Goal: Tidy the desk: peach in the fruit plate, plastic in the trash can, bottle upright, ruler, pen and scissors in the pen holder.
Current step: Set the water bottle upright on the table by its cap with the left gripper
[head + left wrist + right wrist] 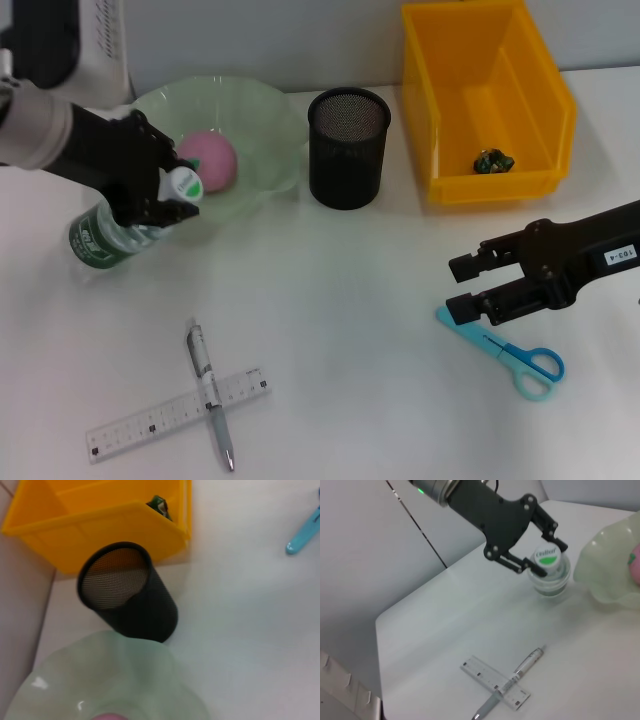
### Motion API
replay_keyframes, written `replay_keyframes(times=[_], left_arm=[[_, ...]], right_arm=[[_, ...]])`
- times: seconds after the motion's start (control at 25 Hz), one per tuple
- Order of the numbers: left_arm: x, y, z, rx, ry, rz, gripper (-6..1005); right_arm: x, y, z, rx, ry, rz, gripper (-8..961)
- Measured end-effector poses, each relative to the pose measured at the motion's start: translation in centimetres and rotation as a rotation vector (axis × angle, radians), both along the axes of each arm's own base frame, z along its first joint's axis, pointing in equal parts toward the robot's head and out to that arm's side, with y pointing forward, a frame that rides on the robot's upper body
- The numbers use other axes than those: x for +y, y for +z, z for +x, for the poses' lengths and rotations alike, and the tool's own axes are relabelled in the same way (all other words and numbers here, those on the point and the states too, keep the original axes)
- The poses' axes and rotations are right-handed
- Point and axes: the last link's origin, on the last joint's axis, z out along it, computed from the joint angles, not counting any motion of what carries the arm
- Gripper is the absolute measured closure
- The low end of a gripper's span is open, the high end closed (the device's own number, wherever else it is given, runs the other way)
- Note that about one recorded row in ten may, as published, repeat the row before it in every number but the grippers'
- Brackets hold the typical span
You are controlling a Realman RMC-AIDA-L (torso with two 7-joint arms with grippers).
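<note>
In left gripper (172,195): bottle (110,232)

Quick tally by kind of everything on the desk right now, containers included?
Containers: 3: green plate, black pen holder, yellow bin
Stationery: 3: pen, ruler, scissors
Fruit: 1: peach
Bottles: 1: bottle
Trash: 1: plastic scrap
Total: 9

pen holder (348,148): black wire mesh | bin (490,100): glossy yellow plastic

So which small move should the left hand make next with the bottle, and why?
Probably set it upright: the left hand grips the cap of the bottle, which is still tilted beside the fruit plate. The right hand hangs over the scissors.
</note>
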Motion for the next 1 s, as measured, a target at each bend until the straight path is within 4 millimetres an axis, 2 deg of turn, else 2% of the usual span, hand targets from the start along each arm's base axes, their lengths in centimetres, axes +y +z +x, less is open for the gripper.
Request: replay_keyframes(times=[0.48,1.0], left_arm=[[0.2,2.8,-0.3,0.022,0.067,0.05,553],[0.6,4.4,-0.2,0.013,0.108,0.078,545]], right_arm=[[0.3,-0.2,-0.6,-0.004,0.019,-0.014,206],[0.6,-0.6,-1.0,-0.007,0.032,-0.022,207]])
